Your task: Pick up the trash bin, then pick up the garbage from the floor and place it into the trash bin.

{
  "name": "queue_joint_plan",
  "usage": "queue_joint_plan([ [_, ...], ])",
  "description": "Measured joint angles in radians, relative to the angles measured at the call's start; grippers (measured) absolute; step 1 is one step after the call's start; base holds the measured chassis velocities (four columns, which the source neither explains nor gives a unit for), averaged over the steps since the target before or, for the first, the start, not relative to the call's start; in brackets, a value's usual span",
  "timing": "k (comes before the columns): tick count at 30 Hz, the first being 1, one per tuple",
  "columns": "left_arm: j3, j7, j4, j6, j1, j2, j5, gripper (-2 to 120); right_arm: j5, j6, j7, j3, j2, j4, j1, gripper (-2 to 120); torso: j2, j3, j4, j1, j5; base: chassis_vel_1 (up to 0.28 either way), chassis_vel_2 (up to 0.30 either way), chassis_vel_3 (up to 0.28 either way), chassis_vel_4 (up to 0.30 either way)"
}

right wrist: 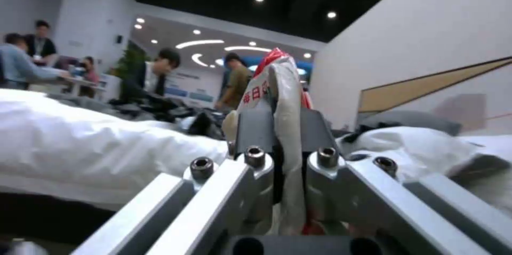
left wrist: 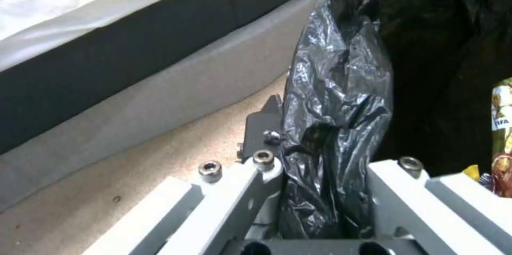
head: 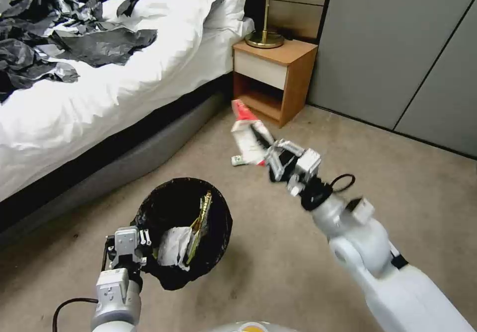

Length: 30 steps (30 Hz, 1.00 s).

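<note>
- The trash bin [head: 181,232], lower left of the head view: its white wall is hidden under black liner; a tissue wad [head: 174,246] and yellow wrapper [head: 201,222] lie inside.
- Left gripper [head: 144,247] pinches its rim.
- Right gripper [head: 266,148], centre frame, is clamped on a red-and-white wrapper [head: 248,133], partly blurred, above the carpet [head: 278,252].

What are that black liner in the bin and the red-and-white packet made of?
The liner looks like thin glossy plastic film: it crinkles and catches the light. The packet, pinched in the right gripper, seems printed plastic wrapper, creased and limp, though coated paper is possible.
</note>
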<state>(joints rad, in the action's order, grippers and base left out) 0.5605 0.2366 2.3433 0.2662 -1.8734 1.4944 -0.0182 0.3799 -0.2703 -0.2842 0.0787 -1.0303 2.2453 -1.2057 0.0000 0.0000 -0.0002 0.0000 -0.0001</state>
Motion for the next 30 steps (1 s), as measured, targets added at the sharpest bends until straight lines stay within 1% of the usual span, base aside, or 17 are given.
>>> queue_joint_plan([
  [1, 0.0, 0.0, 0.0, 0.0, 0.0, 0.0, 0.0, 3, 0.0, 0.002, 0.0, -0.016, 0.006, 0.006, -0.001, 0, 0.0, 0.0, 0.0001, 0.0, 0.0002, 0.0, 0.0, 0.0, 0.0],
  [2, 0.0, 0.0, 0.0, 0.0, 0.0, 0.0, -0.001, 3, 0.006, 0.011, 0.011, -0.063, 0.028, 0.012, -0.001, 0, 0.0, 0.0, 0.0003, 0.0, 0.0001, 0.0, 0.0, 0.0, 0.0],
  [3, 0.0, 0.0, 0.0, 0.0, 0.0, 0.0, -0.001, 3, 0.006, 0.011, 0.011, -0.063, 0.028, 0.012, -0.001, 0, 0.0, 0.0, 0.0003, 0.0, 0.0001, 0.0, 0.0, 0.0, 0.0],
  [4, 0.0, 0.0, 0.0, 0.0, 0.0, 0.001, -0.001, 3, 0.013, 0.02, 0.025, -0.101, 0.045, 0.011, 0.002, 0, 0.0, 0.0, 0.0003, 0.0, 0.0001, 0.0, 0.0, 0.0, 0.0],
  [5, -0.001, 0.0, 0.0, 0.0, 0.0, 0.001, -0.002, 3, 0.015, 0.022, 0.029, -0.111, 0.049, 0.011, 0.004, 0, 0.0, 0.0, 0.0002, 0.0, 0.0001, 0.0, 0.0, 0.0, 0.0],
  [6, -0.003, 0.0, 0.0, 0.0, 0.0, 0.001, -0.004, 3, 0.027, 0.033, 0.049, -0.162, 0.069, -0.001, 0.016, 0, 0.0, 0.0, 0.0002, 0.0, 0.0001, 0.0, 0.0, 0.0, 0.0],
  [7, -0.003, 0.0, 0.0, 0.0, 0.0, 0.001, -0.004, 3, 0.027, 0.033, 0.049, -0.162, 0.069, -0.001, 0.016, 0, 0.0, 0.0, 0.0002, 0.0, 0.0001, 0.0, 0.0, 0.0, 0.0],
  [9, -0.007, -0.001, 0.0, 0.001, 0.0, 0.005, -0.008, 3, 0.041, 0.049, 0.078, -0.236, 0.089, -0.043, 0.044, 0, 0.0, 0.0, 0.0002, 0.0, 0.0, 0.0, 0.0, 0.0, 0.0],
  [10, -0.009, -0.001, 0.0, 0.0, 0.0, 0.006, -0.01, 3, 0.042, 0.053, 0.085, -0.258, 0.088, -0.066, 0.057, 0, 0.0, 0.0, 0.0003, 0.0, 0.0001, 0.0, 0.0, 0.0, 0.0],
  [16, -0.014, -0.003, 0.0, 0.0, 0.0, 0.009, -0.015, 3, 0.055, 0.075, 0.104, -0.307, 0.067, -0.138, 0.102, 0, 0.0, 0.0, 0.0002, 0.0, 0.0003, 0.0, 0.0, 0.0, 0.0],
  [19, -0.015, -0.004, -0.002, 0.001, 0.0, 0.011, -0.016, 3, 0.07, 0.094, 0.117, -0.35, 0.047, -0.213, 0.155, 0, 0.0, 0.0, 0.0003, 0.0, 0.0001, 0.0, 0.0, 0.0, 0.0],
  [21, -0.016, -0.004, -0.003, 0.0, 0.0, 0.011, -0.016, 3, 0.073, 0.096, 0.12, -0.358, 0.045, -0.223, 0.161, 0, 0.0, 0.0, 0.0004, 0.0, 0.0, 0.0, 0.0, 0.0, 0.0],
  [23, -0.016, -0.004, -0.004, 0.001, 0.0, 0.012, -0.017, 3, 0.084, 0.105, 0.134, -0.395, 0.041, -0.255, 0.18, 0, 0.0, 0.0, 0.0003, 0.0, 0.0, 0.0, 0.0, 0.0, 0.0],
  [25, -0.017, -0.004, -0.005, 0.0, 0.001, 0.012, -0.017, 3, 0.085, 0.107, 0.136, -0.404, 0.039, -0.262, 0.184, 0, 0.0, 0.0, 0.0003, 0.0, 0.0, 0.0, 0.0, 0.0, 0.0],
  [27, -0.018, -0.005, -0.007, 0.0, 0.002, 0.013, -0.017, 3, 0.087, 0.115, 0.145, -0.445, 0.031, -0.293, 0.201, 0, 0.0, 0.0, 0.0002, 0.0, 0.0, 0.0, 0.0, 0.0, 0.0],
  [30, -0.019, -0.005, -0.008, 0.0, 0.003, 0.013, -0.018, 3, 0.087, 0.118, 0.149, -0.472, 0.025, -0.317, 0.213, 0, 0.0, 0.0, 0.0003, 0.0, 0.0001, 0.0, 0.0, 0.0, 0.0],
])
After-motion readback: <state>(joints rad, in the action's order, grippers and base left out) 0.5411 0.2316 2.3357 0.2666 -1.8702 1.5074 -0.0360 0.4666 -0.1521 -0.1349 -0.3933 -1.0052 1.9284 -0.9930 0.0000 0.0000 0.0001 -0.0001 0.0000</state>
